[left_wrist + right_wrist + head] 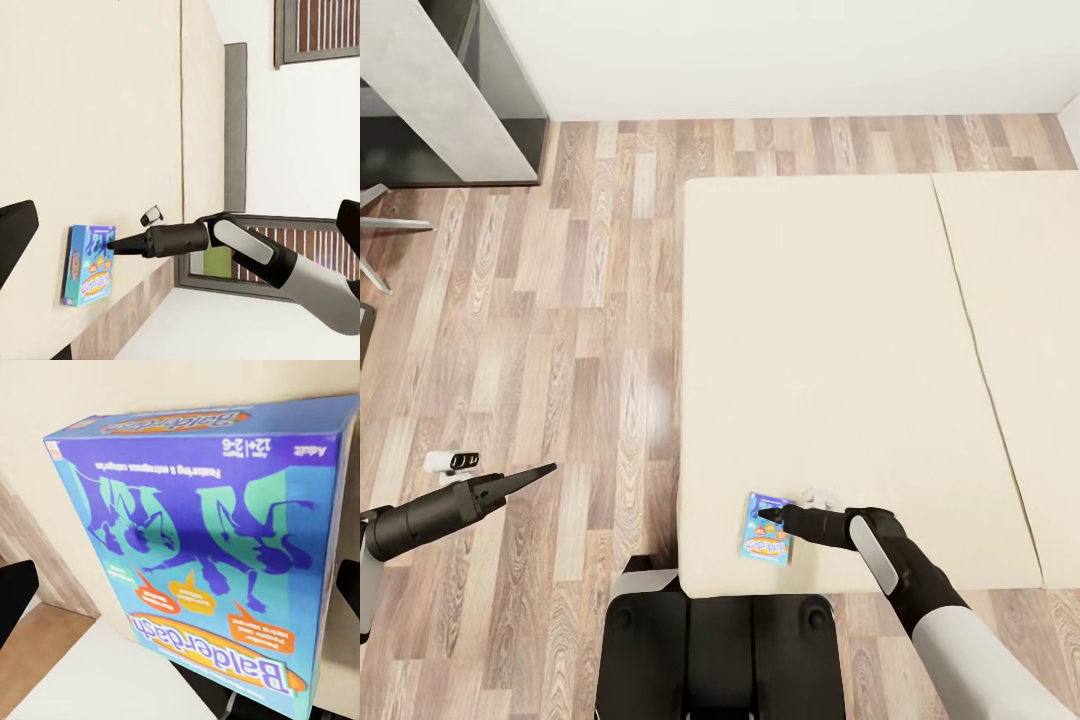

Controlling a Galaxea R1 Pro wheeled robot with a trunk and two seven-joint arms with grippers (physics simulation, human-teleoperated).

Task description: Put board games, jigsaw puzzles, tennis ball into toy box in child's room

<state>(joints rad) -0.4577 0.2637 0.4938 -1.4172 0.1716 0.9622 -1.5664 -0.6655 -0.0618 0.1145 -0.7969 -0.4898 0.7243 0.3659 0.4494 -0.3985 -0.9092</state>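
The blue board game [766,540], a box printed with "Balderdash" in dark blue on an orange band and a dark purple figure on its cover [202,562], lies flat on the bed [840,360] close to the mattress's near edge and near its near left corner. In the left wrist view the same box [88,264] lies on the beige surface beside the strip of wood floor.

The right gripper [770,516] sits just over the box's far edge, its dark fingers pointing left across the cover; whether they touch the box cannot be told. In the right wrist view its two fingertips [15,596] stand well apart at either side of the frame, so the jaws are spread and hold nothing.

The left gripper [545,470] hovers over the wood-plank floor [560,330] to the left of the bed, well away from the box; its fingers read as one narrow point in the head view, while the left wrist view shows dark tips [19,232] at opposite edges, so it looks parted and empty.

A grey-white unit [440,90] stands at the far left by the white wall.
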